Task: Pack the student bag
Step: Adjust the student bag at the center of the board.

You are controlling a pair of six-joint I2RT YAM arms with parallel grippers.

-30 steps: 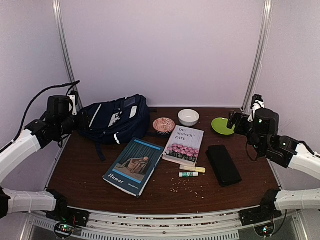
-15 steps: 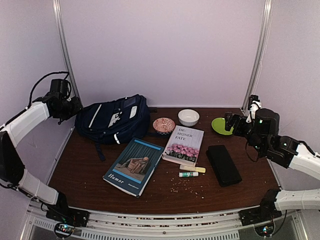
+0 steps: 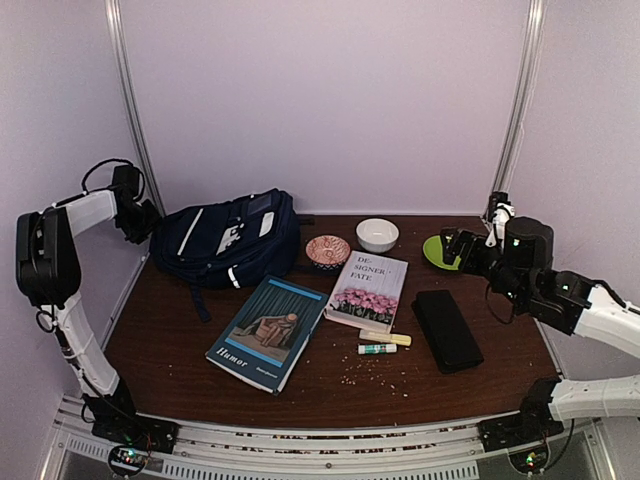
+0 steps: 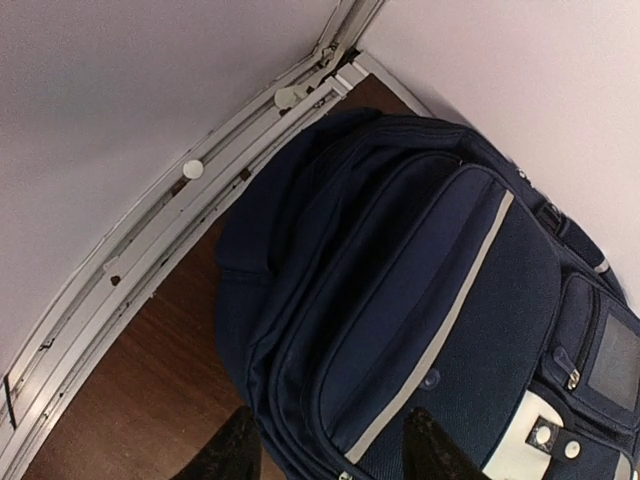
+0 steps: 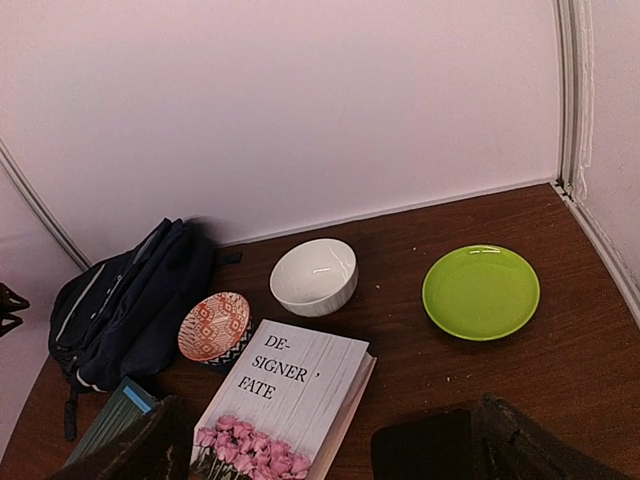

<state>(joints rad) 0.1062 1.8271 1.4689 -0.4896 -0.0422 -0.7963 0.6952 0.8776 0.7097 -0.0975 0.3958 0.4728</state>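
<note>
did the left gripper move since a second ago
Yes. The left gripper has shifted up the view, toward the back wall, from beside the student bag's left side to its far left corner.

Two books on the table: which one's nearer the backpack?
The blue Humor book, lying just in front of the student bag. The white book with pink flowers lies further right, near the patterned bowl.

My left arm (image 3: 88,208), left of frame, had white link shells, black joint housings and a black cable (image 3: 98,166) looped above the wrist. My right arm (image 3: 610,325), right of frame, was the same white-and-black build. My fingers (image 4: 232,455) were matte black.
</note>
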